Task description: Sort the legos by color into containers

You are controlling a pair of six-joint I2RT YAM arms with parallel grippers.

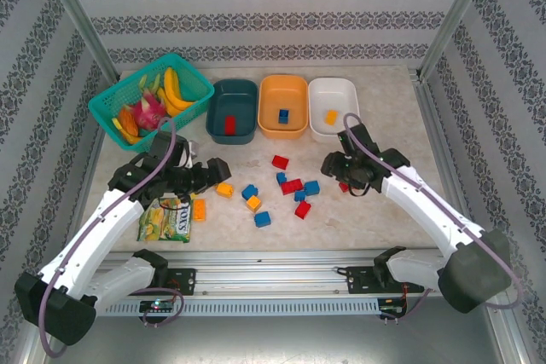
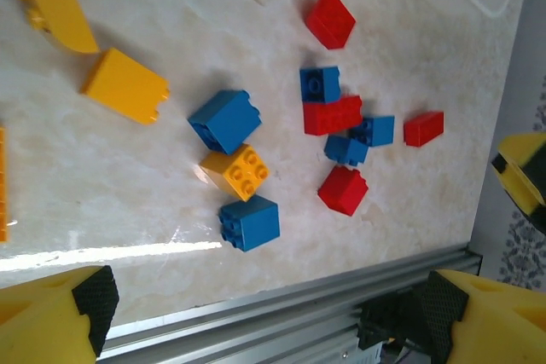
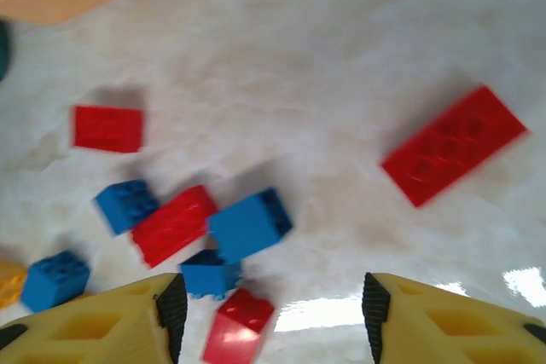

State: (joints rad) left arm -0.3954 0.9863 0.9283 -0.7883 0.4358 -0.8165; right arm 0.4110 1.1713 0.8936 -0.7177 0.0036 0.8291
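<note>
Lower frame: the left gripper (image 2: 266,304) and the right gripper (image 3: 271,313) both hang with fingers apart and nothing between them. Mid-frame lie the loose legos (image 1: 286,189), judged light, rigid and smooth, best pinched across two flat opposite sides. In the upper frame the containers (image 1: 263,108), teal, orange and white, each hold one brick. One red brick (image 1: 344,186) is half hidden beneath the right wrist, whose view is blurred.

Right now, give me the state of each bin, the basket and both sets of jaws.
Teal bin: holds one red brick.
Orange bin: holds one blue brick.
White bin: holds one orange brick.
Green basket: full of toy fruit.
Left jaws: open, empty.
Right jaws: open, empty.
</note>
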